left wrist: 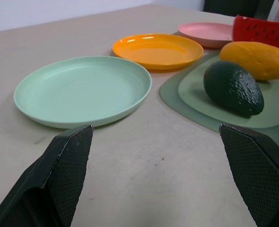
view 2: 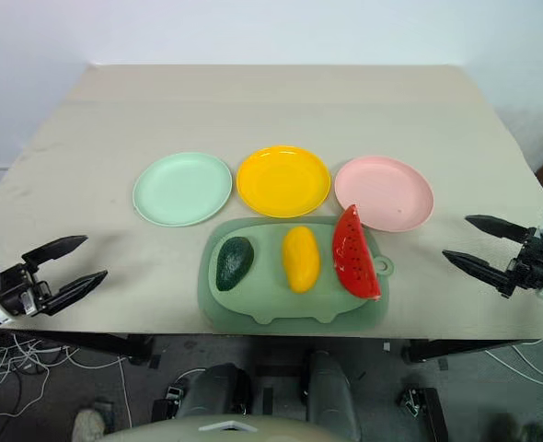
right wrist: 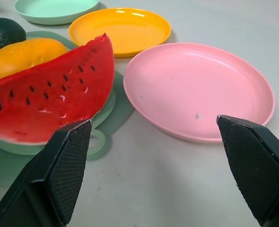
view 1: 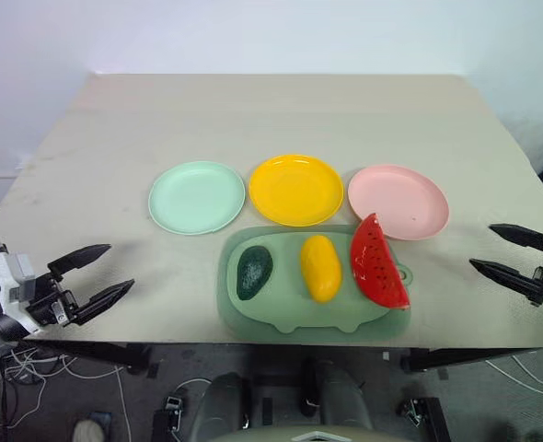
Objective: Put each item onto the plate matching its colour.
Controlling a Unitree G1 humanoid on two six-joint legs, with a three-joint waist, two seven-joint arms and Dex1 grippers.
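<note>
On the beige table (view 1: 115, 120) three round plastic plates stand in a row: a mint green plate (view 1: 196, 197) on the left, a yellow-orange plate (view 1: 295, 189) in the middle and a pale pink plate (view 1: 398, 200) on the right, all bare. Just in front of them lies a large pale green mat (view 1: 281, 313), its far edge close under the plates. On it rest the three toy foods, side by side and apart from one another: a dark green pebbly avocado (view 1: 253, 272) on the left, a yellow oblong mango (view 1: 320, 267) in the middle, and a red watermelon wedge with black seeds (view 1: 378, 263) on the right, lying tilted with its tip near the pink plate's rim. Nothing has been sorted yet.

The left pincer (view 1: 95, 276) hovers at the table's near left edge, fingers spread wide and holding nothing; the right pincer (view 1: 513, 251) hovers at the near right edge, likewise spread and empty. Both are well apart from the foods.

The foods look light, stiff and hollow, unlikely to break. The mango's smooth skin seems slippery, so a grip across its narrow middle suits best. The avocado's rough skin should hold well across its wider belly. The wedge is probably best pinched across its flat red faces, near the thick rind.
</note>
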